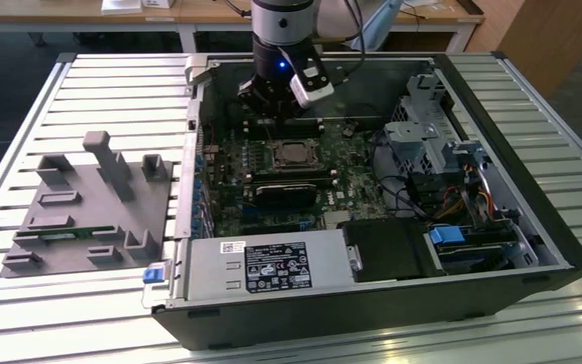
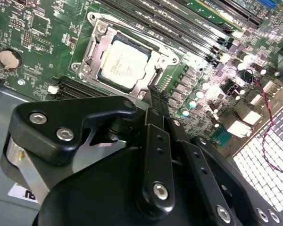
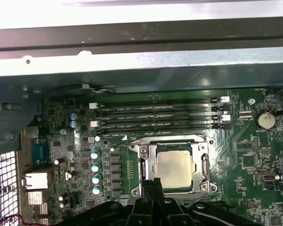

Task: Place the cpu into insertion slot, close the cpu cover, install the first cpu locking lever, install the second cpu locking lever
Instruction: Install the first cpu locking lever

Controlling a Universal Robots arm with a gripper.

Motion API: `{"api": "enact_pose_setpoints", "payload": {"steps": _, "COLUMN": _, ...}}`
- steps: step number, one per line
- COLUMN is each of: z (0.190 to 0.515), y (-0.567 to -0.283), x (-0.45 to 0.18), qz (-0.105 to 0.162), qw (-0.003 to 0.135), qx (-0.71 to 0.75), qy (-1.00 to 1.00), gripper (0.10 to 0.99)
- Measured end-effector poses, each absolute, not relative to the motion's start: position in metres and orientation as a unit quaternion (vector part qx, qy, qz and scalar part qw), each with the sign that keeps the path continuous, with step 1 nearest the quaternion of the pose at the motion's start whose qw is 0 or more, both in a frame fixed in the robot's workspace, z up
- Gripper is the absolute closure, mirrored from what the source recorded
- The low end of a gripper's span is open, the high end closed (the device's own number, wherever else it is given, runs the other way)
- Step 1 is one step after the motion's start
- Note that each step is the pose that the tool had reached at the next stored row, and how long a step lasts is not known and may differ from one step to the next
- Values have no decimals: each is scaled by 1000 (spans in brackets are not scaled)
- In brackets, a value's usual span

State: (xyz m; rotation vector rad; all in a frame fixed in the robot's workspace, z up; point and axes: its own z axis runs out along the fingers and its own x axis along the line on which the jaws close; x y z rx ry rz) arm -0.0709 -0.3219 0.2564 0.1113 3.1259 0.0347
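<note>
Cpu (image 3: 176,170): seated flat in the insertion slot (image 3: 170,139) at mid-board, silver top showing.
Cpu cover (image 3: 149,162): lies down around the chip, so placing and closing read as done.
Locking levers: whether latched cannot be told, so both lever steps are judged outstanding.
Hand (image 3: 151,182): fingers together, nothing seen between them. The tips are near the slot's rim; whether they touch it cannot be told.
Room, from the exterior view's left:
- Grey fixture (image 1: 89,205) on the counter (image 1: 119,98), well apart from the case.
- Case wall (image 1: 192,152) upright beside the board's edge.
- Memory slots (image 1: 283,123) just beyond the slot, under the arm.
- Black block (image 1: 281,196) on the slot's near side.
- Drive cage (image 1: 423,136) and cables crowd the right.

Freest approach is judged to be from straight above.
</note>
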Motion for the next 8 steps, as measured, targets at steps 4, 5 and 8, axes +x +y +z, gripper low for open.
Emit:
{"api": "enact_pose_setpoints", "payload": {"steps": 4, "z": 256, "y": -322, "x": -73, "qz": 11, "qw": 7, "qx": 36, "qy": 999, "gripper": 980}}
{"api": "enact_pose_setpoints", "payload": {"steps": 5, "z": 256, "y": -322, "x": -73, "qz": 11, "qw": 7, "qx": 36, "qy": 999, "gripper": 980}}
{"api": "enact_pose_setpoints", "payload": {"steps": 8, "z": 256, "y": -322, "x": -74, "qz": 11, "qw": 7, "qx": 36, "qy": 999, "gripper": 980}}
